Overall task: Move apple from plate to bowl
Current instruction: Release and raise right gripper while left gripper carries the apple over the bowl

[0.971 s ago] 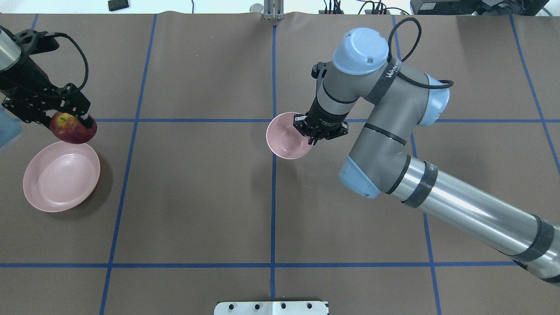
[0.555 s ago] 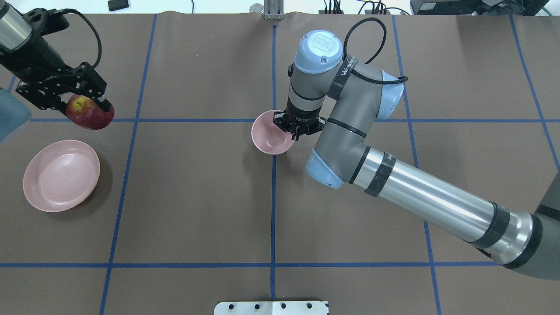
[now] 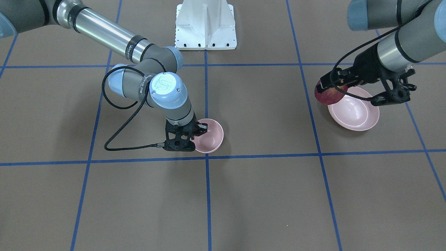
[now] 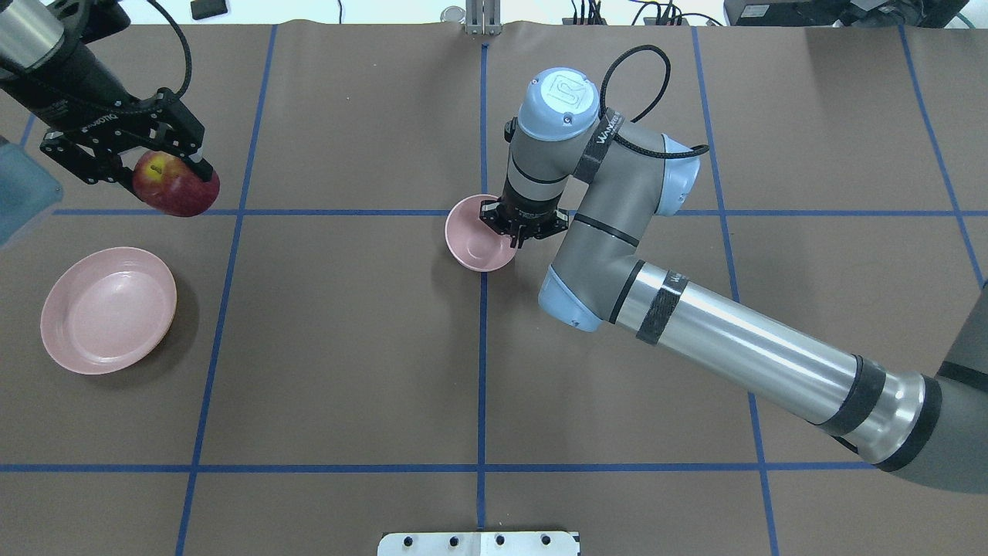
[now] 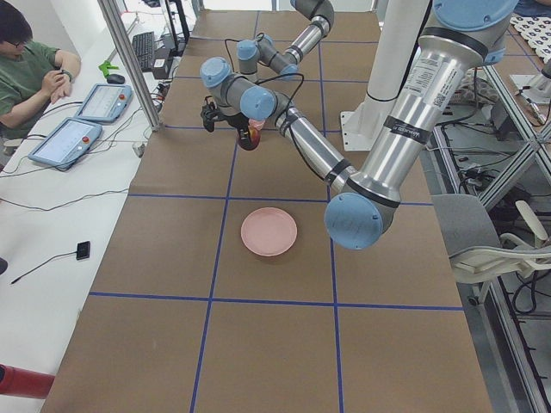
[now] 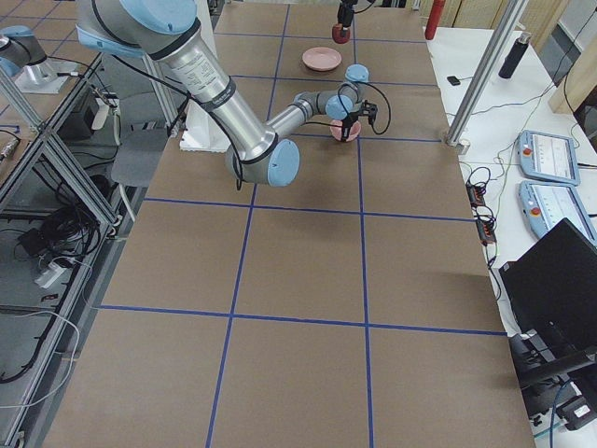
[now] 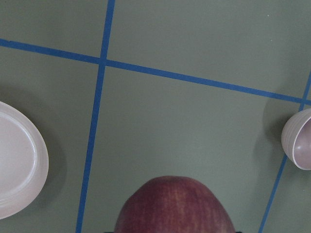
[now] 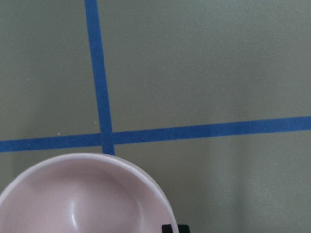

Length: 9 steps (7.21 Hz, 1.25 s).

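My left gripper (image 4: 164, 182) is shut on the dark red apple (image 4: 184, 194) and holds it in the air, beyond the far edge of the pale pink plate (image 4: 108, 310). The plate is bare. The apple fills the bottom of the left wrist view (image 7: 175, 206), with the plate (image 7: 17, 160) at the left and the bowl (image 7: 299, 145) at the right. My right gripper (image 4: 523, 229) is shut on the right rim of the small pink bowl (image 4: 477, 243), at the table's centre line. The bowl is upright and has nothing in it (image 8: 82, 194).
Blue tape lines grid the brown table. A white mounting plate (image 4: 478, 543) sits at the near edge. My right arm's long forearm (image 4: 741, 355) crosses the right half of the table. An operator (image 5: 30, 69) sits beside the far end with tablets.
My left gripper has carried the apple up and away from the plate, toward the table's far side and a little rightward. My right gripper has moved the bowl leftward to the centre line.
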### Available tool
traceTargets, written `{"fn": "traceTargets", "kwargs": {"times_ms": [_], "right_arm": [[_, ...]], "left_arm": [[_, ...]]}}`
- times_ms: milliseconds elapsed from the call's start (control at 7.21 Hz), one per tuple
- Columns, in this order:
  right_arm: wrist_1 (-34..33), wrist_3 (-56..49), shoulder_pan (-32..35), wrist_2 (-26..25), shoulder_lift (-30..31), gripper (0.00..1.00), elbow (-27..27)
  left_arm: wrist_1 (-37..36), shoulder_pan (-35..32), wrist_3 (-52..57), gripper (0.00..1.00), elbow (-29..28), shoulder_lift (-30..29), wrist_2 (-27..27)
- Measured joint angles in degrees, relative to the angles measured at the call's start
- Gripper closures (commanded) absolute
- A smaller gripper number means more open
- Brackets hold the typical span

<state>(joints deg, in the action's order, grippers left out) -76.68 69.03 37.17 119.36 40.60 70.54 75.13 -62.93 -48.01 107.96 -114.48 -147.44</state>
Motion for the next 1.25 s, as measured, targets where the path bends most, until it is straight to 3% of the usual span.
{"fn": "traceTargets", "kwargs": {"times_ms": [416,693,971,1248], "right_arm": [[1.26,0.12,1.68,3.09,0.21,0.0,2.22],[0.67,0.19,4.98,8.48,0.68,0.0,4.86],[-0.06,-0.94,10.04,12.88,4.7,0.0,10.26],[-0.45,-6.98,14.55,12.84,11.63,0.0,16.02]], "left_arm": [[0.01,0.04,-0.07,1.0,-0.06,0.13,0.04],[0.08,0.24,-0.85,1.0,-0.05,-0.29,0.08],[0.48,2.75,-6.22,1.0,-1.76,-4.55,0.36],[3.44,6.85,-12.17,1.0,-8.41,-12.08,2.54]]}}
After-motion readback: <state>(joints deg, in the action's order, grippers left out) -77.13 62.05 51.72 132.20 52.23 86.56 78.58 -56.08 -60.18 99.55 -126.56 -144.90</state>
